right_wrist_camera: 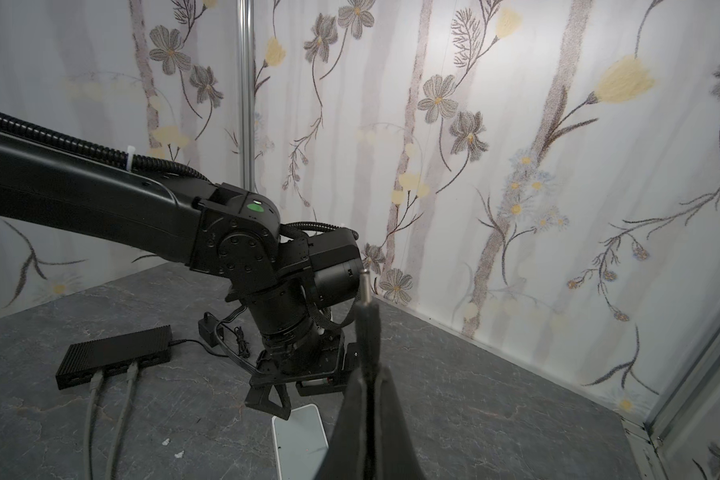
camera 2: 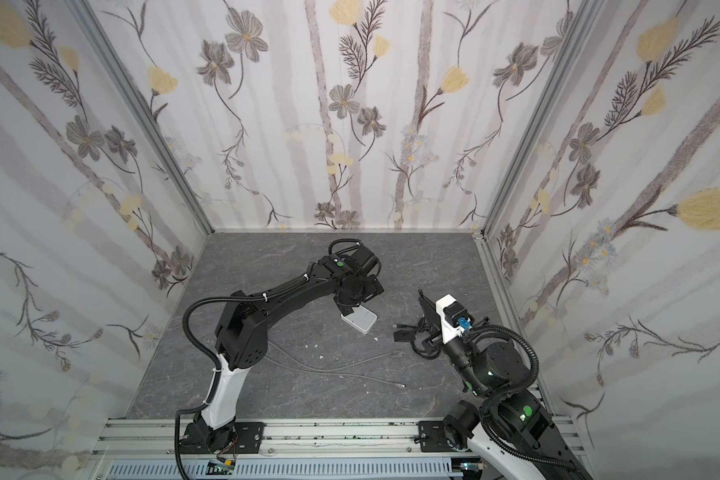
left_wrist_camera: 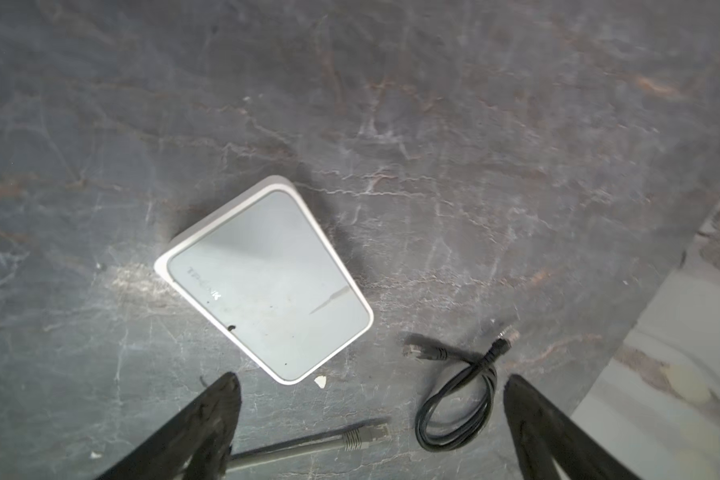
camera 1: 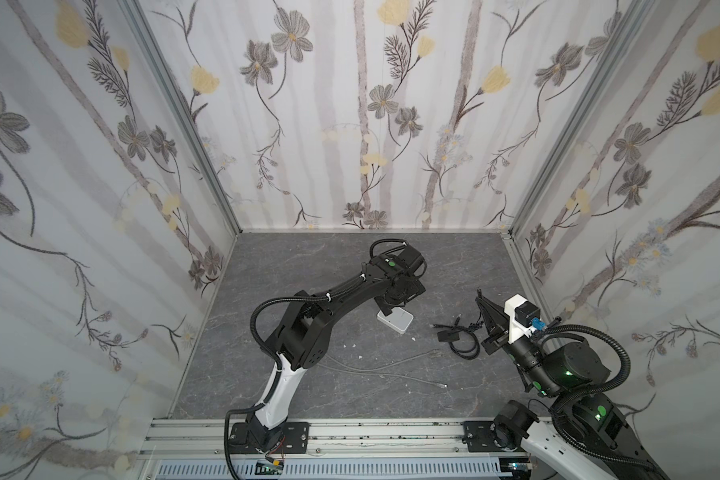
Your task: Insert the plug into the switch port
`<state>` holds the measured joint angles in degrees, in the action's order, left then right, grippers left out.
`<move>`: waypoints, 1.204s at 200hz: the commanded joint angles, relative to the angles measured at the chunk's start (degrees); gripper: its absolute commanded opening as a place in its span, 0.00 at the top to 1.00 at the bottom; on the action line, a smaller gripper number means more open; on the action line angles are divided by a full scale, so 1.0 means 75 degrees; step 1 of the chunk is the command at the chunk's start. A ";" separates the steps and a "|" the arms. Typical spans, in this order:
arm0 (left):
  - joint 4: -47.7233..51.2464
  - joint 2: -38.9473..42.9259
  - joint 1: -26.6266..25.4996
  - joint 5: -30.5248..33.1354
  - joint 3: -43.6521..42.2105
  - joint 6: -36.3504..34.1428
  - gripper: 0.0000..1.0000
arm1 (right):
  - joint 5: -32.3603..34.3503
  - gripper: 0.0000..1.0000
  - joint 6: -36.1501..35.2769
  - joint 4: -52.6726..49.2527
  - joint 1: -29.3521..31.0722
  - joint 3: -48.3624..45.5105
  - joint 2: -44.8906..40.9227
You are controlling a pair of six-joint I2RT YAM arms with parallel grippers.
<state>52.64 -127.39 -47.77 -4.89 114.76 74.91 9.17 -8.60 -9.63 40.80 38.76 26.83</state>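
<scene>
The right gripper (right_wrist_camera: 368, 374) has its fingers pressed together on the plug (right_wrist_camera: 366, 316), a slim black barrel with a bare metal tip. The plug's long axis carries on in line with the fingers. Its tip leads, raised off the worktop (camera 1: 441, 266) and aimed toward the back wall, leaning a little toward the left arm's wrist. In a top view this gripper (camera 1: 480, 296) stands near the worktop's right edge.

The white switch box (camera 1: 398, 322) lies flat about mid-worktop, pale grey top up, turned skew to the worktop's edges. I cannot make out the switch port on any side face. The left gripper (left_wrist_camera: 371, 386) hangs just above one end of the box, fingers spread wide and holding nothing.

Between box and plug there is a stretch of bare worktop. Toward the front edge lie a coiled black cable (left_wrist_camera: 486, 362) and a loose grey cable (left_wrist_camera: 358, 437). A black box (right_wrist_camera: 117, 349) with two grey leads plugged in lies on the worktop's left half.

The worktop is dark grey and marbled, walled on three sides by flowered paper.
</scene>
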 commanded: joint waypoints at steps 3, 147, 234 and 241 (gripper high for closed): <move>0.1960 -0.0598 -0.0043 0.0589 0.0931 0.1864 0.00 | 0.0125 1.00 0.0116 -0.0291 -0.0002 -0.0001 -0.0318; 0.1226 -0.1368 -0.0122 0.0563 0.0789 0.2860 0.03 | 0.0160 1.00 -0.0183 -0.0768 -0.0001 -0.0127 -0.0964; 0.0786 -0.1707 -0.0223 0.0224 0.0798 0.2950 0.10 | 0.0154 1.00 -0.0274 -0.0673 0.0006 -0.0282 -0.0941; 0.0790 -0.1706 -0.0240 0.0219 0.0764 0.2968 0.10 | 0.0154 1.00 -0.0285 -0.0684 0.0006 -0.0287 -0.0941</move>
<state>60.53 -139.55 -49.32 -2.83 120.99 96.03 10.83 -10.15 -15.73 40.80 36.80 19.57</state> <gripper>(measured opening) 0.897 0.049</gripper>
